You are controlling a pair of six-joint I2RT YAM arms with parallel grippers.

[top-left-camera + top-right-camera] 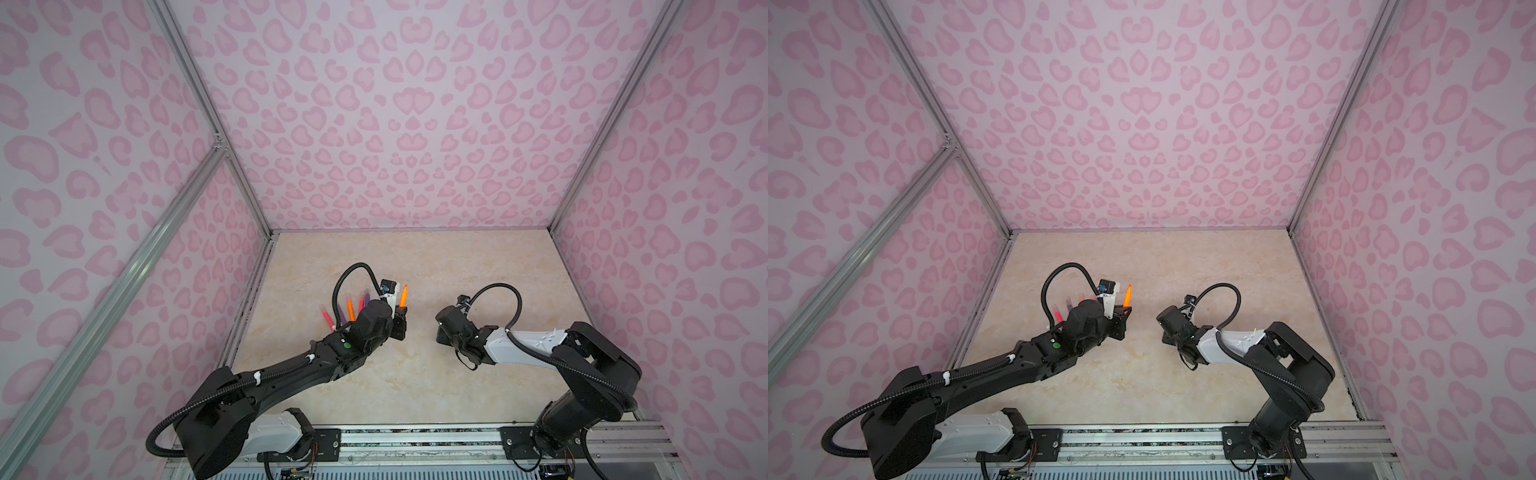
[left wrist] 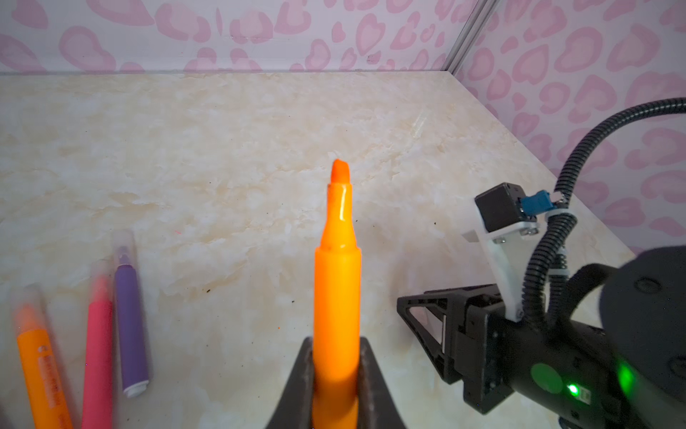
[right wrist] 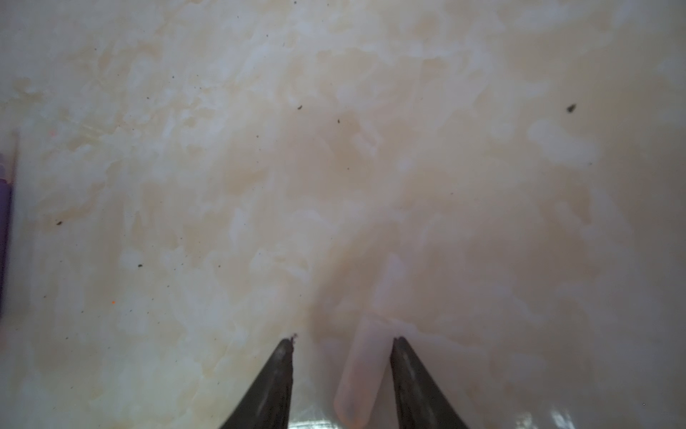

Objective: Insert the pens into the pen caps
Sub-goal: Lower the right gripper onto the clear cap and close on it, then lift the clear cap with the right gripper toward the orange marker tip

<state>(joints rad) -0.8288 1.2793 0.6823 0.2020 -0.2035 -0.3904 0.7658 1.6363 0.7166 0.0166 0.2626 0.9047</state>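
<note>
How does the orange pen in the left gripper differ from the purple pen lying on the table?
The orange pen is clamped in the left gripper, raised off the table; the purple pen lies flat on it. The orange pen's tip is bare; the purple pen's tip seems to sit under a clear cap. Both are slim markers of like shape.

Far tabletop point(image 1: 415, 257) open, pens point(image 1: 351, 309) clustered by left gripper
</note>
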